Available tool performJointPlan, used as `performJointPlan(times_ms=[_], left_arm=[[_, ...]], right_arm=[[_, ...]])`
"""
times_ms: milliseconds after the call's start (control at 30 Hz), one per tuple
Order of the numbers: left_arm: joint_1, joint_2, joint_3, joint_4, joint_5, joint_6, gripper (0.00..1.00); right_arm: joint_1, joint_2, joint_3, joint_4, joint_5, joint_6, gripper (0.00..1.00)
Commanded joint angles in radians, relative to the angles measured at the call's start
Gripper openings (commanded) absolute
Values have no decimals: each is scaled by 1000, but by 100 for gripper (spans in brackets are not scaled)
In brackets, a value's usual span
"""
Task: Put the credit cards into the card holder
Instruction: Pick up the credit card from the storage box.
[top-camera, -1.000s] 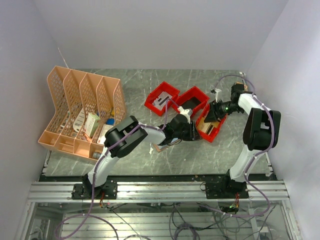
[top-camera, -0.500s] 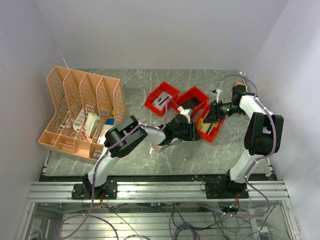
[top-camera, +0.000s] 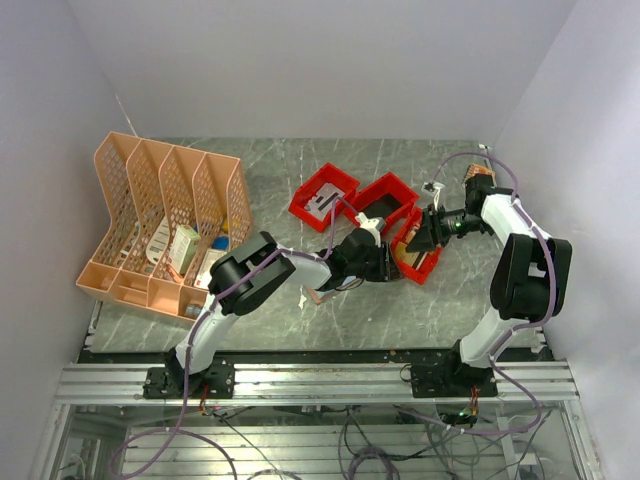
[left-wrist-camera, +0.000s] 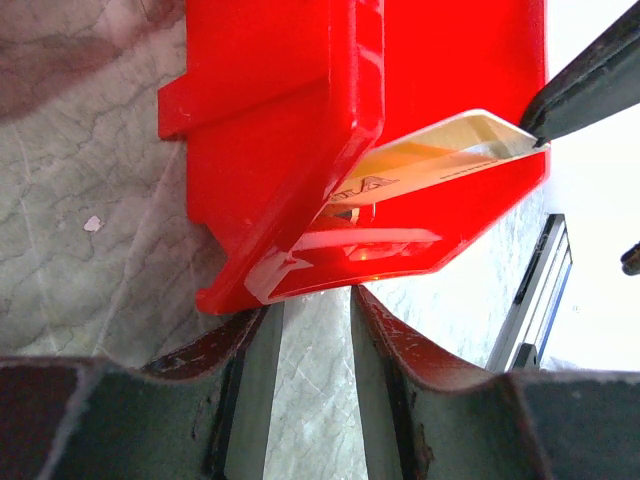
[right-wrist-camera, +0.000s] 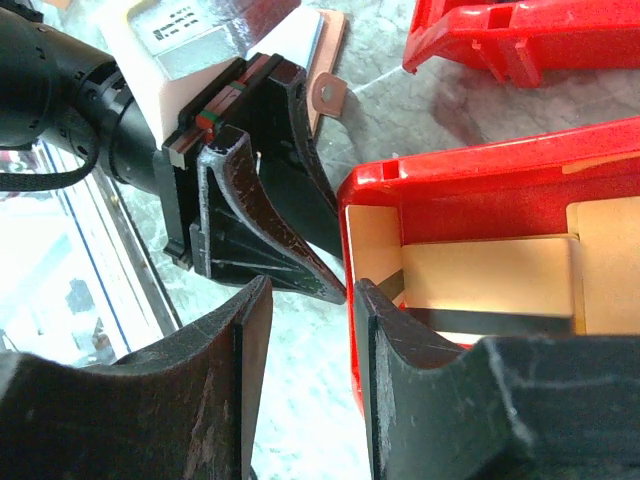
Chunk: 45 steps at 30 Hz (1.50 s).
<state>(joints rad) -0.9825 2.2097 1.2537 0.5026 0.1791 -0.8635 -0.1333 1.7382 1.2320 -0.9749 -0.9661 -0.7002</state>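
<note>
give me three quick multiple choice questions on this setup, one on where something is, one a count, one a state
1. In the top view, where does the peach file rack stand on the table?
A) left side
B) right side
C) between the arms' bases

2. How many red bins are there?
A) one
B) three
C) five

3. How is the left gripper?
A) shut on a card
B) shut on a bin's rim
C) open, nothing between its fingers

Answers:
1 A, the rack sits at the table's left edge.
2 B, three bins sit together mid-table.
3 C, bare table shows through the gap in the left wrist view.
</note>
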Motion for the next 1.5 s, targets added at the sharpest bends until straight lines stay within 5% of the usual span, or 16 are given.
performJointPlan(times_ms=[0,1200,1467], left_arm=[[8,4,18,-10,-19,27,45],[17,-25,-29,39,-21,20,45],[19,-25,-29,39,-21,20,45]], right_arm=[[4,-29,-13,-29,-23,-25,39],[23,-50,-23,-154,-89,-198,41],[29,-98,-65,6,52,-115,52]])
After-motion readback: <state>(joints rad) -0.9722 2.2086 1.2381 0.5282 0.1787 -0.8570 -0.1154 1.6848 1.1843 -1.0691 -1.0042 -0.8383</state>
